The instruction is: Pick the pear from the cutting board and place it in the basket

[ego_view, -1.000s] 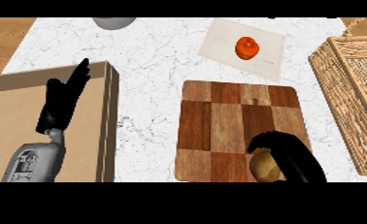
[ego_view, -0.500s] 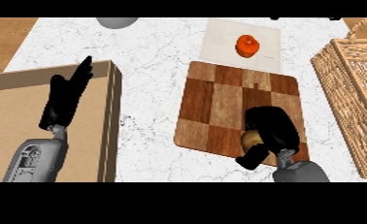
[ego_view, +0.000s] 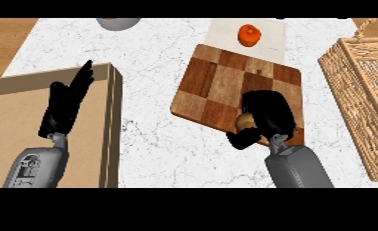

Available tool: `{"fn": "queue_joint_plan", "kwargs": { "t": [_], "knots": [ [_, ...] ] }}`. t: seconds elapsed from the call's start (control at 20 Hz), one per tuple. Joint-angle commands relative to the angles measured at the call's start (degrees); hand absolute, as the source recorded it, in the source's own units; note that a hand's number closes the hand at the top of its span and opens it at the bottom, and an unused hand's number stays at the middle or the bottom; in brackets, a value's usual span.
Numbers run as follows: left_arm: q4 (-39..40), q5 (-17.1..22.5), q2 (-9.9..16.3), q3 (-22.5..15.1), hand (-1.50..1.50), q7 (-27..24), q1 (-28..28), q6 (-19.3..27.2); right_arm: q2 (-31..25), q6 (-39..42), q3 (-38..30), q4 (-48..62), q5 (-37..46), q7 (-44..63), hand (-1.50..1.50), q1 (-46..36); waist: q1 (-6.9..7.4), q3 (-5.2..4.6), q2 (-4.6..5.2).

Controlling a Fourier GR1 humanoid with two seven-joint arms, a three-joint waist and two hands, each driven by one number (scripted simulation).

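- One board (ego_view: 221, 82), chequered wood.
- One pear (ego_view: 245, 120), on the board's near part.
- One basket (ego_view: 354, 90), right of the board.
- One orange fruit (ego_view: 249, 34), beyond the board.
- One white mat (ego_view: 225, 35), under that fruit.
- One grey bowl (ego_view: 117, 23), far left of the board.
- Two hands: left (ego_view: 65, 106), right (ego_view: 267, 115).

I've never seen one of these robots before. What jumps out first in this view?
The black right hand is curled over a tan pear at the near edge of the checkered wooden cutting board in the middle. A bright orange fruit sits on a white board just beyond it, and the wicker basket stands at the right edge. The left hand rests open at the left.
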Motion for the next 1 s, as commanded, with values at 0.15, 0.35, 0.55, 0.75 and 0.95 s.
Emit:
{"fn": "queue_joint_plan", "kwargs": {
  "t": [0.15, 0.35, 0.55, 0.75, 0.95],
  "knots": [
    [1.59, 0.69, -0.82, 0.67, 0.0, 0.81, -0.74, 0.45, 2.98, -2.46, -0.94, -14.35, -13.78, 7.29, 1.5, -0.37, -0.56, -0.38, 0.04],
    [0.81, 0.71, 0.25, 0.4, 0.0, 0.24, 1.13, -0.29, 3.03, -3.66, -4.18, -24.37, -23.53, 15.99, 1.5, -7.29, -0.14, -0.4, -0.21],
    [2.06, 0.32, -0.45, 0.55, 0.0, 0.22, 0.25, 0.89, 3.04, 0.72, -5.97, -36.14, -25.34, 25.99, 1.5, -11.51, -0.92, -0.46, -0.17],
    [1.41, 0.57, -0.65, -0.06, 0.0, 2.34, -2.19, 0.16, 2.69, 8.05, -14.25, -32.95, -26.23, 34.57, 1.5, -28.42, -0.1, -0.46, 0.13],
    [3.94, 0.35, -0.8, 0.41, 0.0, -2.09, 0.81, -0.04, -0.23, 12.58, -19.59, -34.45, -30.04, 40.59, 1.5, -34.99, -0.39, -0.47, 0.11]
  ]
}}
